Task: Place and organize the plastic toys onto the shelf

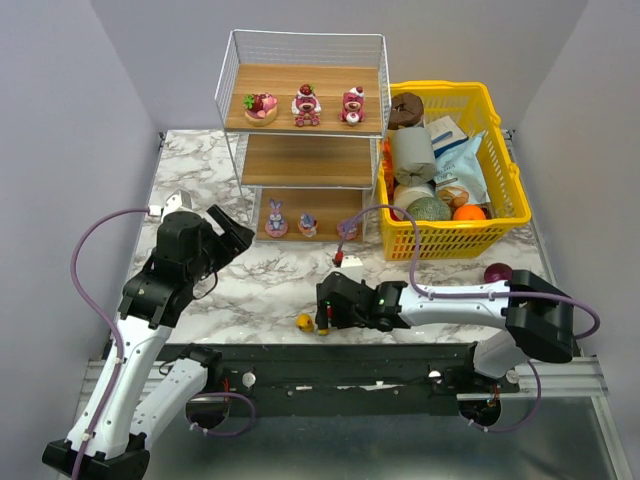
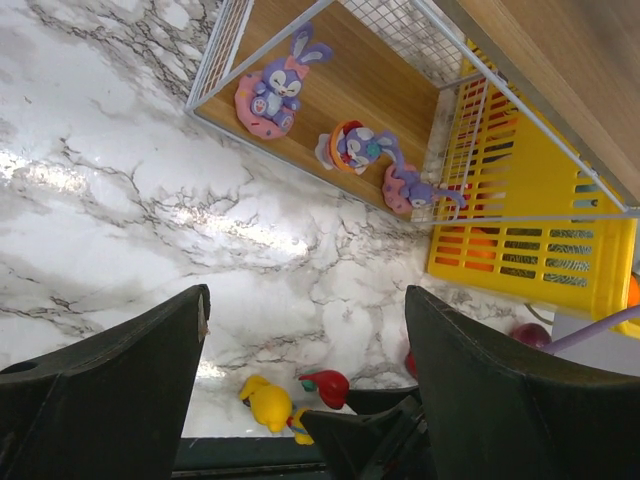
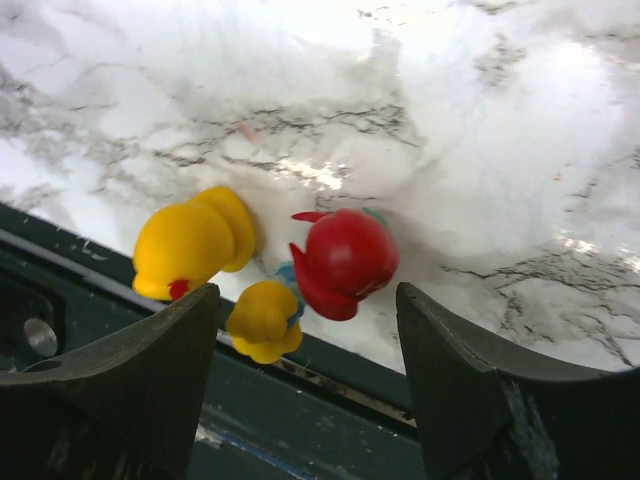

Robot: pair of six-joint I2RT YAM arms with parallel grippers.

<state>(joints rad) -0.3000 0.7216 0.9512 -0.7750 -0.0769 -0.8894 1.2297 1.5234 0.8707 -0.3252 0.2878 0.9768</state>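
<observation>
The shelf (image 1: 305,160) stands at the back centre. Its top board holds a strawberry cake (image 1: 261,106) and two pink bears (image 1: 306,106) (image 1: 352,106). Its bottom board (image 2: 390,90) holds three purple-pink bunnies (image 2: 272,88) (image 2: 358,146) (image 2: 415,187). A yellow duck (image 3: 190,243), a smaller yellow duck (image 3: 264,318) and a red duck (image 3: 345,255) lie at the table's front edge. My right gripper (image 3: 305,300) is open, low over them, with the red duck and the small yellow duck between its fingers. My left gripper (image 1: 225,228) is open and empty, raised left of the shelf.
A yellow basket (image 1: 500,215) full of groceries stands right of the shelf, touching it. A dark purple ball (image 1: 497,272) lies in front of the basket, by the right arm. The ducks sit right at the table's front edge, just behind the dark rail.
</observation>
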